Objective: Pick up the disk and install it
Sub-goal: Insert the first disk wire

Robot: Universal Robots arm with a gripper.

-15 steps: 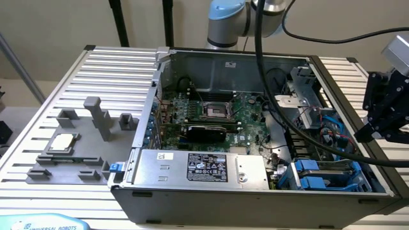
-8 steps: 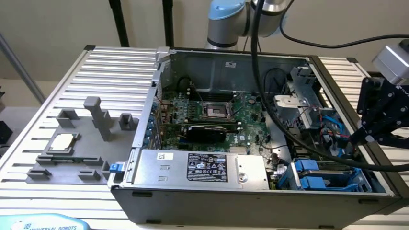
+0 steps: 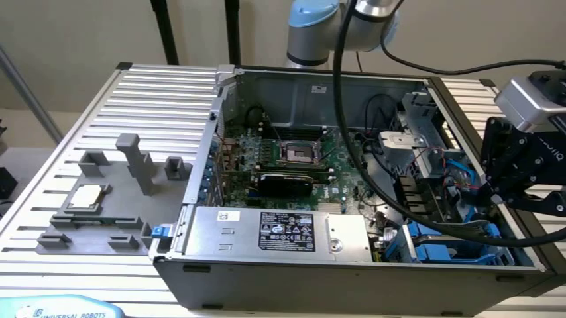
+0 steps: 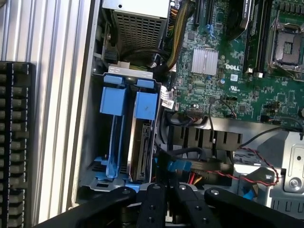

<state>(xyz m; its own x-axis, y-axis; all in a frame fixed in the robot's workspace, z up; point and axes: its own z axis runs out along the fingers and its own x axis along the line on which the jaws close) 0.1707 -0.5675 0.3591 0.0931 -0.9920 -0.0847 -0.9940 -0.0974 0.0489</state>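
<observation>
Over by the computer case's (image 3: 354,281) drive bay (image 4: 128,72), the disk (image 4: 141,152) stands on edge in its slot, with the jaws all but closed nearby, most likely gripping something. Pressing off-centre could jam its rails or snag the black cable (image 4: 183,152).

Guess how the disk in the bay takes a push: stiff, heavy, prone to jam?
Likely stiff: the disk looks like a metal slab in a blue carrier. Probably heavy for its size. On edge inside the bay, it should slide rather than tip, though a skewed push might bind it.
</observation>
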